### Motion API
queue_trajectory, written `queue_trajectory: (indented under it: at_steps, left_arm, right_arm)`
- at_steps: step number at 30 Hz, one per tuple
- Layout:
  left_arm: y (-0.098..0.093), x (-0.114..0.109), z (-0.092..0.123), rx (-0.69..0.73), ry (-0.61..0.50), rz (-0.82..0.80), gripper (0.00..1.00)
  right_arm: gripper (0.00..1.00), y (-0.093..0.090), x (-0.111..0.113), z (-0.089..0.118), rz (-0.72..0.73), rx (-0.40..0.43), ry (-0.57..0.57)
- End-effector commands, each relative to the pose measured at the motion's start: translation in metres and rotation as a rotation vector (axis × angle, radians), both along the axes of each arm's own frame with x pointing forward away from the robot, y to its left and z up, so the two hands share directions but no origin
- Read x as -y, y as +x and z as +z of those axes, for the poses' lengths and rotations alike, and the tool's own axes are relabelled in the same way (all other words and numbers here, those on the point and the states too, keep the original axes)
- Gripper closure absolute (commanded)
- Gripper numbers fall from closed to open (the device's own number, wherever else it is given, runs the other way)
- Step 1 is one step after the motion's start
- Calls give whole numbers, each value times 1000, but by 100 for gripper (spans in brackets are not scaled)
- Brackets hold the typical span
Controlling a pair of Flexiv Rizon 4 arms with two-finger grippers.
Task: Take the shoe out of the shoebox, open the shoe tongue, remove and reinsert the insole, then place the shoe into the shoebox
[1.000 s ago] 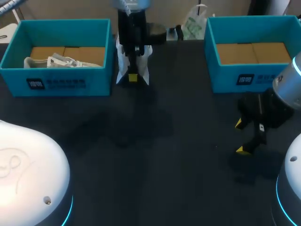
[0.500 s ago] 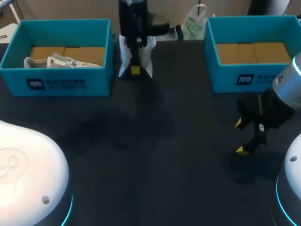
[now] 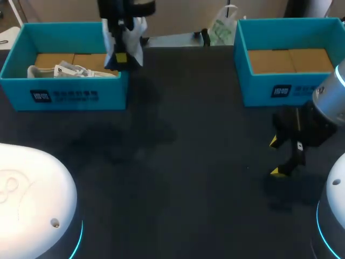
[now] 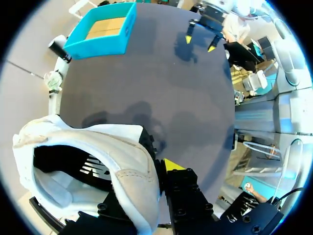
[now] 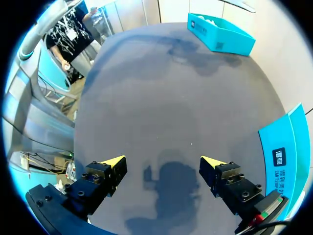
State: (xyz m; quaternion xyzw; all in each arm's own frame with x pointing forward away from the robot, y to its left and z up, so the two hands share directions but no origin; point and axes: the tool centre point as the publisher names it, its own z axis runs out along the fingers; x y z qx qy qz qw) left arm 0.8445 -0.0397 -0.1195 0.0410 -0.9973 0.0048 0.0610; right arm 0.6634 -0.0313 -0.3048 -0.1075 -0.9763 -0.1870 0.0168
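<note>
My left gripper is shut on a white shoe and holds it in the air over the right wall of the left teal shoebox. In the left wrist view the white shoe shows its dark opening, its wall pinched at my left gripper; one yellow fingertip shows and the other is hidden behind the shoe. My right gripper hangs open and empty above the table's right side, in front of the right teal shoebox. In its own view my right gripper has only bare table between its fingers.
A crumpled white thing lies on brown card inside the left shoebox. The right shoebox holds only brown card. The dark tabletop stretches between the two boxes. The left shoebox lies far to the left of my right gripper.
My left arm has carried the shoe leftward and up, from the table's back middle to above the left shoebox's right wall. The right arm has stayed still.
</note>
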Motion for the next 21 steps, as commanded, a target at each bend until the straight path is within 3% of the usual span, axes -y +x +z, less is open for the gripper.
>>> queue_trajectory:
  at_steps: [1, 21]
  left_arm:
    - [20, -30, 3, 3, -26, 13, 100]
    - [128, -147, 0, 0, -46, 32, 100]
  right_arm:
    - [0, -1, 0, 0, -1, 1, -1]
    - [0, -1, 0, 0, -1, 1, -1]
